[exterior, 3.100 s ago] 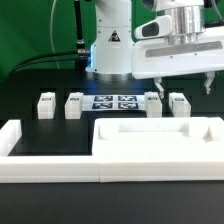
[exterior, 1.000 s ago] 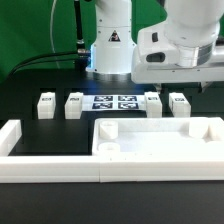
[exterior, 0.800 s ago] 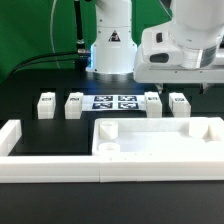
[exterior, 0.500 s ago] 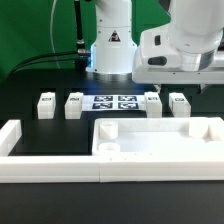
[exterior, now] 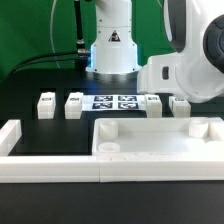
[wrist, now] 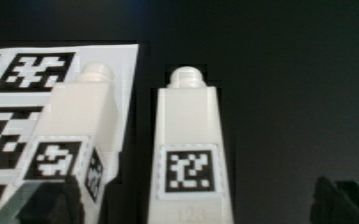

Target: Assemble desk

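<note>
Dark fingertips [wrist: 345,196] of the gripper [wrist: 192,200] stand wide apart in the wrist view, clamped on nothing, with the outer leg [wrist: 192,140] lined up in the gap between them; whether they touch it cannot be told. Just beside it and parallel lies the inner leg [wrist: 78,125], at the edge of the marker board [wrist: 19,95]. Each has a rounded peg at its end, and the outer one shows a tag. Past the outer leg lies open black table [wrist: 291,80].

The exterior view hides the fingers behind the arm's white housing [exterior: 188,72], which hangs low over that pair towards the table's edge on the exterior view's right. Only this view shows the rest of the desk. A third leg [exterior: 45,104] and a fourth leg [exterior: 74,104] stand in the same row on the marker board's other side. The tabletop panel [exterior: 150,124] lies rim up, close against the border wall [exterior: 50,165] along the edge nearest the camera. An open strip of table runs between the row of legs and the panel
</note>
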Tool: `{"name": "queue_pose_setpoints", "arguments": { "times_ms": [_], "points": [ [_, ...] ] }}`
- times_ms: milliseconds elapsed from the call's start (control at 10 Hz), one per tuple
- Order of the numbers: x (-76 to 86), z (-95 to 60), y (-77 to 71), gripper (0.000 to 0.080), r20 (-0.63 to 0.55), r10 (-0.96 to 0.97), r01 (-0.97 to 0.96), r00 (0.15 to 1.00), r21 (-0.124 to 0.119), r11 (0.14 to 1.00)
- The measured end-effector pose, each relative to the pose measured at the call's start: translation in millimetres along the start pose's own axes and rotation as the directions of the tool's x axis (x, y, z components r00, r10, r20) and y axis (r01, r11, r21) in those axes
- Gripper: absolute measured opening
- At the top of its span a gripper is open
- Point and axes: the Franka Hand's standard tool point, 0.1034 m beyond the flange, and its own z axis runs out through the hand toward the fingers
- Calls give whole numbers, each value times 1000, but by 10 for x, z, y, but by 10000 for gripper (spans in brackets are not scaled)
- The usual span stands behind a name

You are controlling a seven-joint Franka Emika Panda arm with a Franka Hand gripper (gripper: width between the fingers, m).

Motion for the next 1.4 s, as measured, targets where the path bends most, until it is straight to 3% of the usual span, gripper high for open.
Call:
{"name": "queue_pose_setpoints", "arguments": {
  "times_ms": [400,1400],
  "points": [
    [25,-52,-62,649,-36,-23,23,999,1,1000],
    [294,136,-65,649,-58,-15,16,998,4,1000]
  ]
}}
